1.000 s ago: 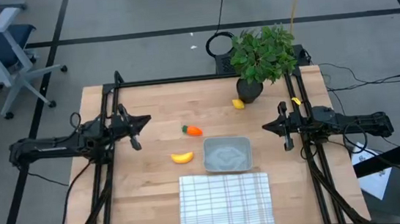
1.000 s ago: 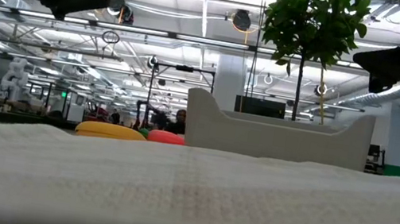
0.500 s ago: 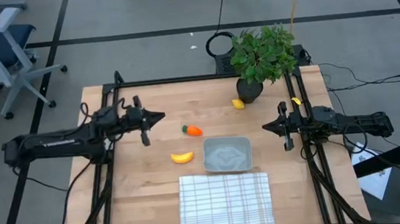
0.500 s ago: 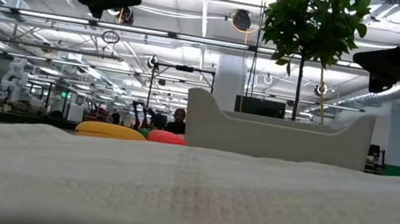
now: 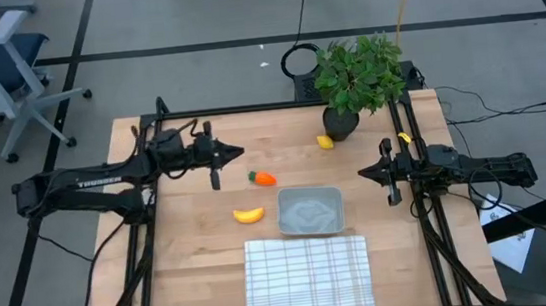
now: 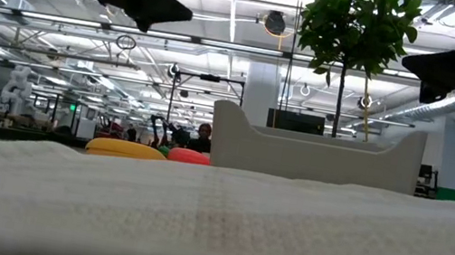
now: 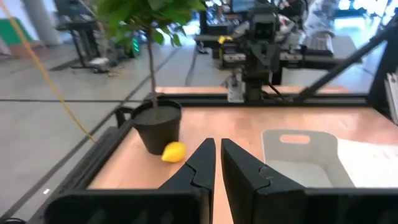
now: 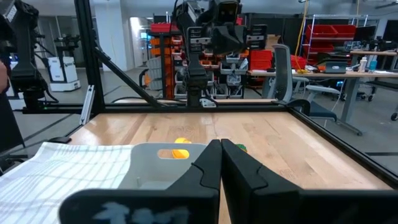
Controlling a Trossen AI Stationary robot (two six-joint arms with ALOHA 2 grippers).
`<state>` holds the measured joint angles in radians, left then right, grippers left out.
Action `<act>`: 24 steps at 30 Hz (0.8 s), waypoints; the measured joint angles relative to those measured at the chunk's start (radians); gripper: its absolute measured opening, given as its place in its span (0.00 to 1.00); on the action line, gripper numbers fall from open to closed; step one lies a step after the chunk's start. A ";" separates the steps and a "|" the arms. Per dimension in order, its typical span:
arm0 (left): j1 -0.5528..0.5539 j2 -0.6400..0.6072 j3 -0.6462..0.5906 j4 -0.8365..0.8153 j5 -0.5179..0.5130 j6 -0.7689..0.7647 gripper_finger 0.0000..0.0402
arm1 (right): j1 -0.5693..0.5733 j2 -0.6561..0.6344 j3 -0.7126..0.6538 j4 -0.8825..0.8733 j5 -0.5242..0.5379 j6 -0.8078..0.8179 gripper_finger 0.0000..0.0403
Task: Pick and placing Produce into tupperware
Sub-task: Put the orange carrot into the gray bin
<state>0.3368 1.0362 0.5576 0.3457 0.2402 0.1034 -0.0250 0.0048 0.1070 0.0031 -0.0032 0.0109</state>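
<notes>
The orange carrot (image 5: 263,178) with its green top lies on the wood left of the translucent tub (image 5: 310,211). The banana (image 5: 249,215) lies near the tub's left side, and the lemon (image 5: 325,142) rests beside the plant pot. My left gripper (image 5: 241,154) hovers shut above the table, just left of and beyond the carrot. In the left wrist view its fingers (image 7: 217,157) point toward the lemon (image 7: 173,152) and the tub (image 7: 298,149). My right gripper (image 5: 361,174) waits shut to the right of the tub, facing it (image 8: 168,162).
A potted plant (image 5: 356,80) stands at the far edge of the table, right of centre. A white grid-lined cloth (image 5: 308,277) lies on the near side, right below the tub. Black frame rails (image 5: 150,235) run along both sides. Bare wood lies left of the banana.
My left arm has reached steadily toward the table's right, its shut gripper travelling from above the left rail to a spot close to the carrot. The produce, the tub and the right arm have stayed where they were.
</notes>
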 joint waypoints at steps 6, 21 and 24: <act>0.052 0.094 0.110 -0.080 0.096 0.033 0.08 | 0.000 0.000 0.000 0.000 0.000 0.000 0.00; 0.136 0.297 0.307 -0.317 0.257 0.087 0.08 | 0.000 0.000 0.000 0.015 0.002 0.000 0.00; 0.132 0.344 0.359 -0.396 0.240 0.107 0.08 | 0.000 0.000 0.000 0.015 0.002 0.002 0.00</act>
<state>0.4691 1.3798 0.9169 -0.0501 0.4801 0.2105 -0.0250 0.0050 0.1070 0.0181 -0.0010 0.0132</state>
